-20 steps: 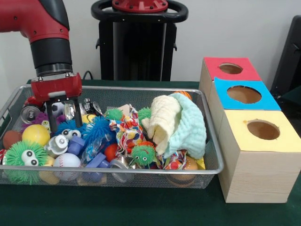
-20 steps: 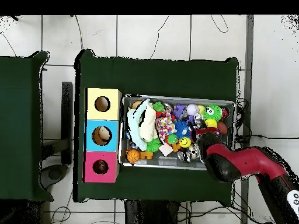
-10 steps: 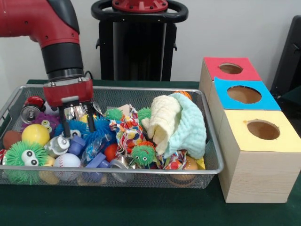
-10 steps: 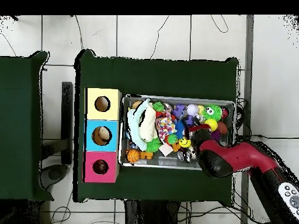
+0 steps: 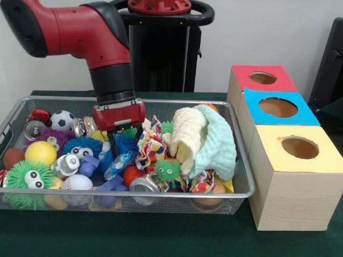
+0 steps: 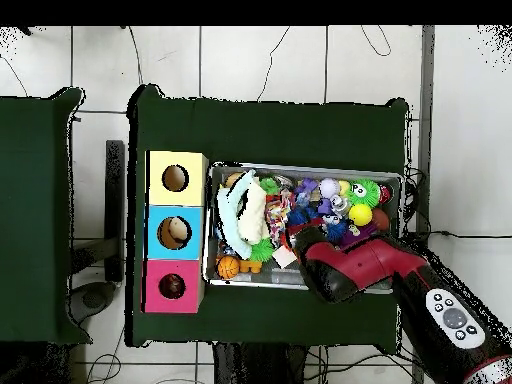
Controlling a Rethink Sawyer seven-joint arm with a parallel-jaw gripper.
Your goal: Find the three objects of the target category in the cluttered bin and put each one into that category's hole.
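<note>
The wire mesh bin (image 5: 161, 196) is packed with toys, balls, cans and cloths; it also shows in the overhead view (image 6: 300, 167). My gripper (image 5: 119, 140) reaches down at a slant into the clutter left of the bin's middle, its tips sunk among a blue spiky toy (image 5: 127, 143) and a patterned cloth (image 5: 150, 151). Nothing shows held. The red-topped box's round hole (image 5: 262, 77) is at the far right, well away from the gripper; in the overhead view the hole (image 6: 172, 286) shows at the lower left.
The blue-topped box (image 5: 277, 107) and the yellow-topped box (image 5: 299, 147) stand in a row with the red one. A yellow and mint cloth pile (image 5: 206, 142) fills the bin's right end. A silver can (image 5: 143, 184), small green spiky toy (image 5: 167, 170) and baseball (image 5: 77, 183) lie near the front rim.
The arm has swung from the bin's left end toward its middle and the gripper has sunk lower into the toys. The can and small green spiky toy have shifted slightly.
</note>
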